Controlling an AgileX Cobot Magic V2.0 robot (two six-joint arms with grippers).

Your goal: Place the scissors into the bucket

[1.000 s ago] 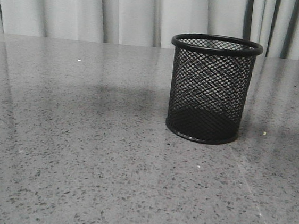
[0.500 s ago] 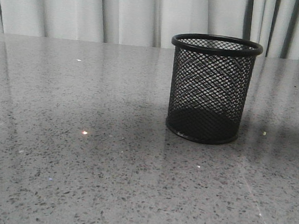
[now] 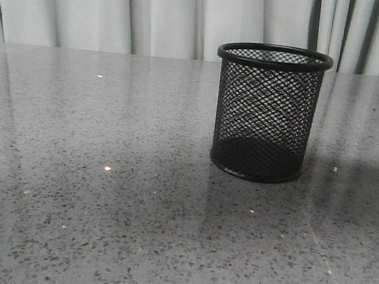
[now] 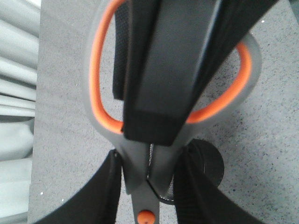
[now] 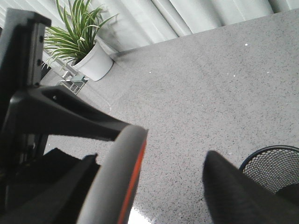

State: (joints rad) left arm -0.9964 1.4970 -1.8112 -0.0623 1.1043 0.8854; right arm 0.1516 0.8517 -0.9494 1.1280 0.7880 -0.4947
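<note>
The bucket [image 3: 268, 113], a black wire-mesh cup, stands upright on the grey table, right of centre in the front view. No gripper shows in that view. In the left wrist view my left gripper [image 4: 150, 158] is shut on the neck of the scissors [image 4: 140, 186], just above the orange pivot screw. The grey, orange-lined handle loops point toward the camera, and the bucket [image 4: 209, 164] lies below them. A black gripper part covers the loops' middle. My right gripper [image 5: 152, 158] has its jaws wide apart around one handle loop [image 5: 119, 177], with the bucket [image 5: 275, 168] beside it.
The speckled grey table [image 3: 102, 194] runs back to pale curtains [image 3: 156, 9]. A potted plant [image 5: 88, 51] on a stand sits off the table's far side in the right wrist view. The left arm's black frame [image 5: 42, 112] is close to the right gripper.
The bucket has not moved. The dark shadow on the table left of the bucket has faded and shifted toward the front and right.
</note>
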